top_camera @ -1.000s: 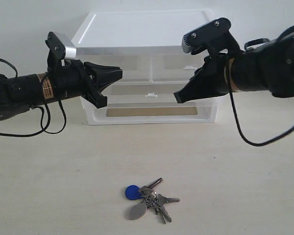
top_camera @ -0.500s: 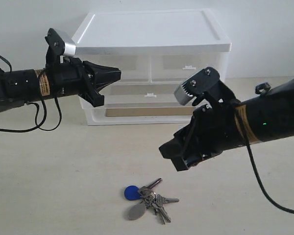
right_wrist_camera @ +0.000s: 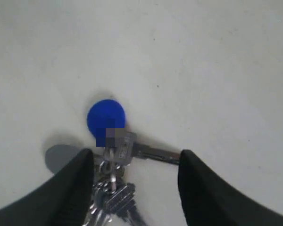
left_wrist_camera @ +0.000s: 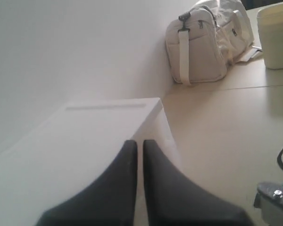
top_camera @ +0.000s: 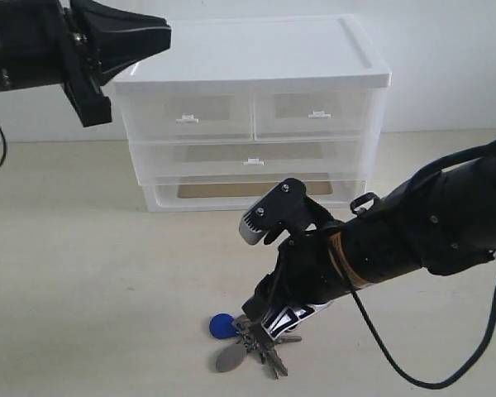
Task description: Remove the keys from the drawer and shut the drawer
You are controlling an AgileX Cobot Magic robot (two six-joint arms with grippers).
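Right gripper now low, astride the keys; left gripper higher.

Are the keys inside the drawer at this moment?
No, the keys lie on the table inside the open right claw, and the drawer is shut.

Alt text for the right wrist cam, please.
The right gripper, jaws open, straddles the keys, which lie on a pale table. Their round blue cap sits just beyond the gripper's tips.
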